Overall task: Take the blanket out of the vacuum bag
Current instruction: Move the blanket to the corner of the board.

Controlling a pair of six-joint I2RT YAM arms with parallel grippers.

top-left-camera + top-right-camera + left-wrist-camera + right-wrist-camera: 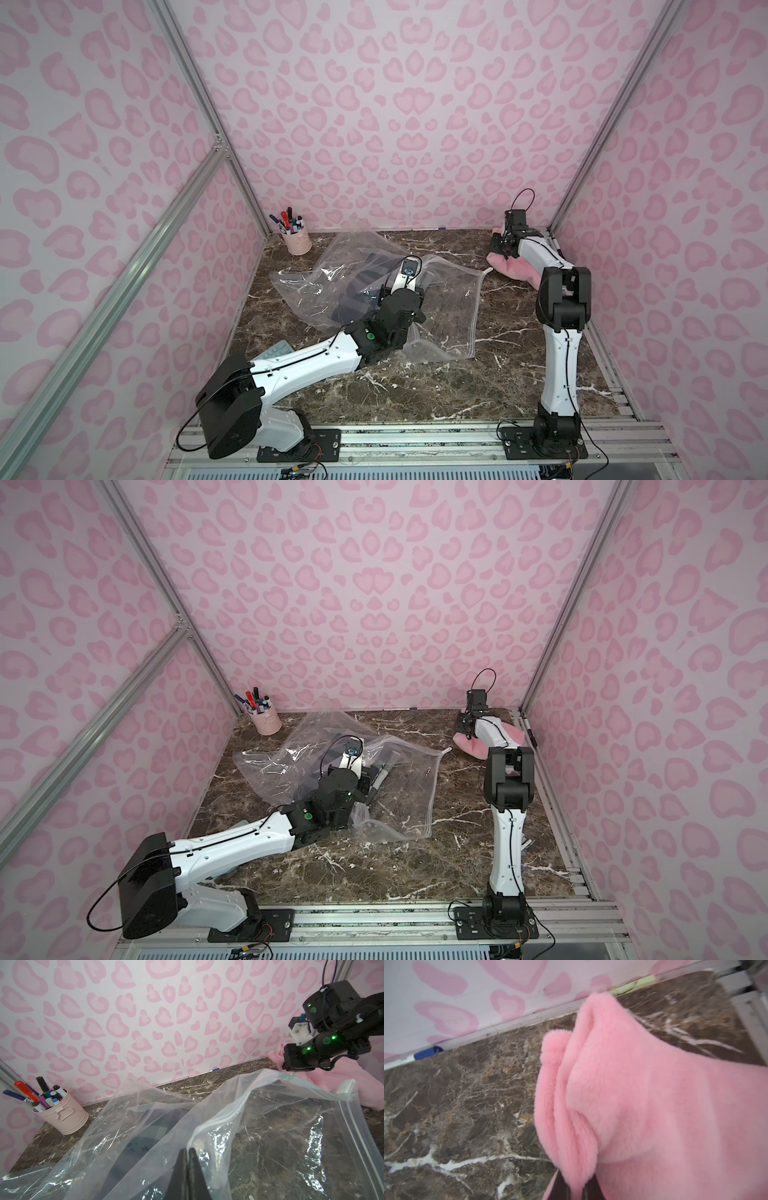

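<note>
Two pinched-tight grippers here: we see the left gripper [188,1150] nipping the one bag [449,316] mid-bench, and the right gripper [574,1187] nipping the one blanket [643,1095] in the bench's [415,386] back right corner. One cup [296,245] sits back left.

The vacuum bag [270,1126] is formed of clear, glossy plastic film, heavily creased and streaked with glare; a dark patch is seen on it. The blanket [654,1105], at 1 o'clock on the bench [415,390], is of pink plush fleece, soft and matt. The bench is finished as polished brown marble veined in white. The pen cup [68,1118], at 10 o'clock, is coated smooth matt pink. The frame rails [124,286] are of ribbed, brushed aluminium. The fingers [179,1167] of the left tool [188,1150] are matt black.
</note>
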